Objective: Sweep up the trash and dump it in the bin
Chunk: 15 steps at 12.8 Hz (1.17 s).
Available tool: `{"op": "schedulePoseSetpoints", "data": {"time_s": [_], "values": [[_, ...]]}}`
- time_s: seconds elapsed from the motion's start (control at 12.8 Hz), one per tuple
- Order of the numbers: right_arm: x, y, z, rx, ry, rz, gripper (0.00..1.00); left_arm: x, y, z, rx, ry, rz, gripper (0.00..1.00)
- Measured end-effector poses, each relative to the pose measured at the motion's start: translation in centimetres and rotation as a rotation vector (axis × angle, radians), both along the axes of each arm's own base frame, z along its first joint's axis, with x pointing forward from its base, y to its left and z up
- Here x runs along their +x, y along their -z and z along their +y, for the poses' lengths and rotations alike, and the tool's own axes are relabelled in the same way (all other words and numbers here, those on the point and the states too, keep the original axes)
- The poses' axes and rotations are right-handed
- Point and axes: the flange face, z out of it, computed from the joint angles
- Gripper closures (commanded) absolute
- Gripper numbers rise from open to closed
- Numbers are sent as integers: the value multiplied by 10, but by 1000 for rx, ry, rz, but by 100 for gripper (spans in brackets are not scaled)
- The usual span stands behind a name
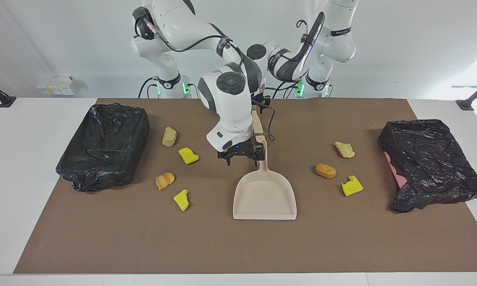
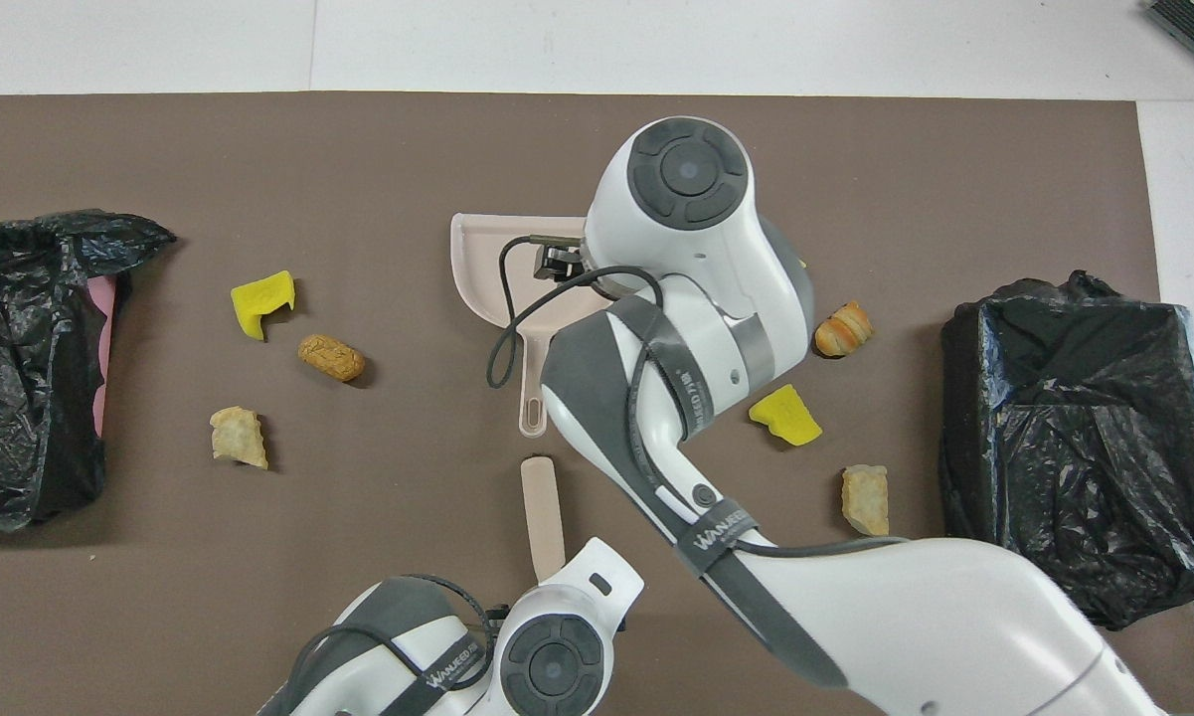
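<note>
Right gripper [image 1: 242, 159]: fingers spread, in the air above the dustpan [image 1: 264, 194].
Left gripper [image 1: 258, 104]: over the brush [image 2: 542, 515] handle; finger state cannot be told.
Trash [image 1: 188, 155]: on the table, away from right fingers.

Right gripper [image 1: 242, 155] well above the dustpan [image 1: 264, 194] handle, fingers spread. Left gripper mostly hided by the right arm, at the brush handle [image 1: 257, 126] nearer the robots. Trash [image 1: 186, 155] scattered on the worktop [image 1: 143, 238] either side of the dustpan; black-lined bin [image 1: 105, 145] at each end.
</note>
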Motion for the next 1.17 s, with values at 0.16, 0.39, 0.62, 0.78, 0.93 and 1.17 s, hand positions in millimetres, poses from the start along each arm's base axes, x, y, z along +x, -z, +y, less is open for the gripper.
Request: {"op": "schedulePoseSetpoints", "data": {"time_s": [0.16, 0.39, 0.62, 0.78, 0.93, 1.17], "values": [[-6, 28, 27, 8, -13, -3, 0, 0, 0, 1, 10, -1, 8, 47], [-19, 48, 55, 27, -34, -19, 0, -3, -3, 4, 30, 1, 24, 48], [-38, 72, 68, 14, -57, 15, 0, -3, -6, 5, 30, 1, 24, 48], [-47, 76, 70, 7, -67, 31, 12, -3, -6, 5, 31, 1, 24, 57], [-53, 75, 68, -6, -71, 47, 39, -3, -6, 5, 31, 1, 24, 93], [-57, 74, 65, -24, -73, 70, 100, -3, -8, 5, 33, 2, 25, 100]]}}
